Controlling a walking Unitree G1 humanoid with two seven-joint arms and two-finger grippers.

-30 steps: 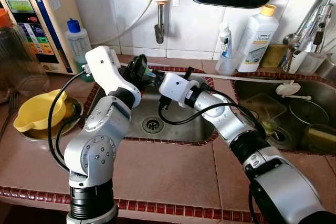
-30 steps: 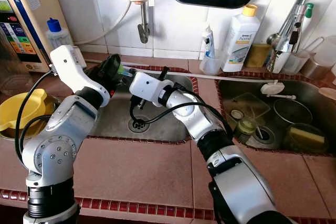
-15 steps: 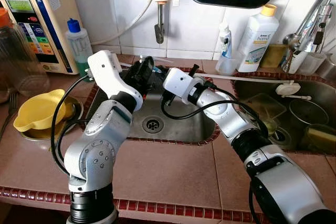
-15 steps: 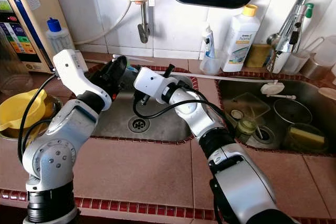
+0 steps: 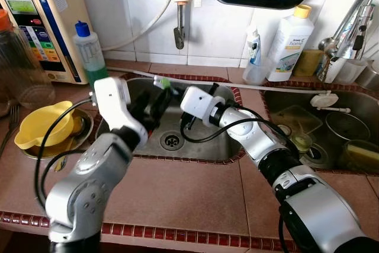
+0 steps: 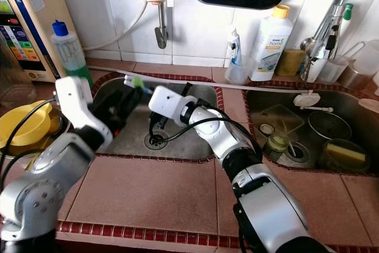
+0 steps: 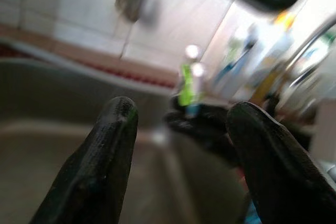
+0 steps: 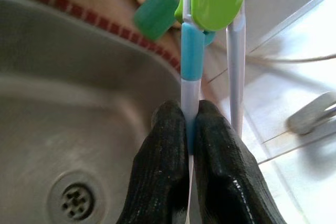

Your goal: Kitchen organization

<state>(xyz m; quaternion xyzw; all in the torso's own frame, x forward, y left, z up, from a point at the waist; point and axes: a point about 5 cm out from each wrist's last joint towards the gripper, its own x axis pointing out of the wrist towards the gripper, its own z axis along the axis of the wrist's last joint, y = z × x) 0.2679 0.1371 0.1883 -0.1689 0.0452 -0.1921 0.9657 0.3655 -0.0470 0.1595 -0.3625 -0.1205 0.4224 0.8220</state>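
Observation:
My right gripper [image 8: 190, 121] is shut on the white handle of a green-tipped utensil [image 8: 192, 51], which has a blue collar and a green cap. It holds the utensil [image 5: 163, 81] over the back of the left sink basin [image 5: 207, 140], green end up and to the left. My left gripper [image 7: 181, 145] is open with nothing between its fingers, and it points at the utensil [image 7: 186, 85] from a short way off. In the left eye view the left gripper [image 5: 155, 102] hangs over the basin's left side, just below the green tip.
The drain [image 5: 172, 141] lies below both grippers. On the left counter are a yellow bowl [image 5: 44, 125], a water purifier [image 5: 41, 22] and a blue-capped bottle [image 5: 89, 51]. A detergent bottle [image 5: 290, 42] stands at the back. The right sink [image 5: 349, 96] holds several dishes.
My left arm has drawn back and down toward the near left, away from the utensil. The right gripper keeps the utensil and has shifted slightly left and lower.

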